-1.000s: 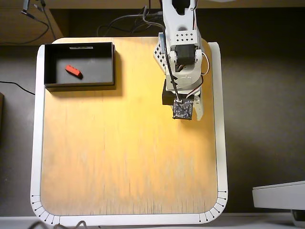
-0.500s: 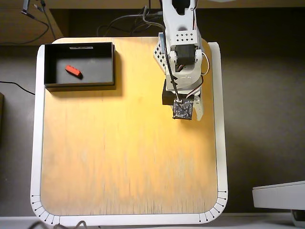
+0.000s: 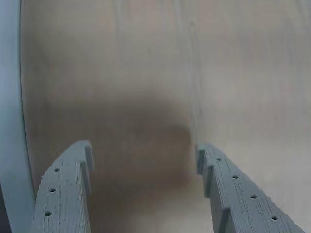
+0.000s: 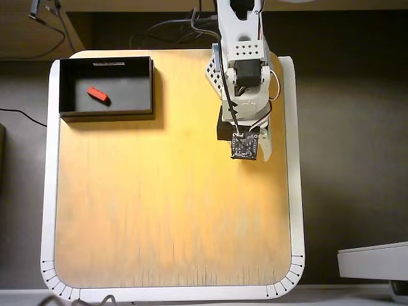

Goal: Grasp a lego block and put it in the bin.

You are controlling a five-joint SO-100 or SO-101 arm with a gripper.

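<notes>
A small red lego block (image 4: 97,94) lies inside the black bin (image 4: 146,83) at the table's upper left in the overhead view. My gripper (image 4: 252,153) hangs over the right side of the wooden board, far from the bin, its fingers mostly hidden under the arm and wrist camera. In the wrist view the gripper (image 3: 143,153) is open: two grey fingers (image 3: 68,189) stand wide apart with only bare wood and a shadow between them. No block shows in the wrist view.
The wooden board (image 4: 166,210) has a white rim (image 4: 293,191). Cables (image 4: 159,29) run behind the arm's base at the top. A grey device (image 4: 373,261) sits off the table at lower right.
</notes>
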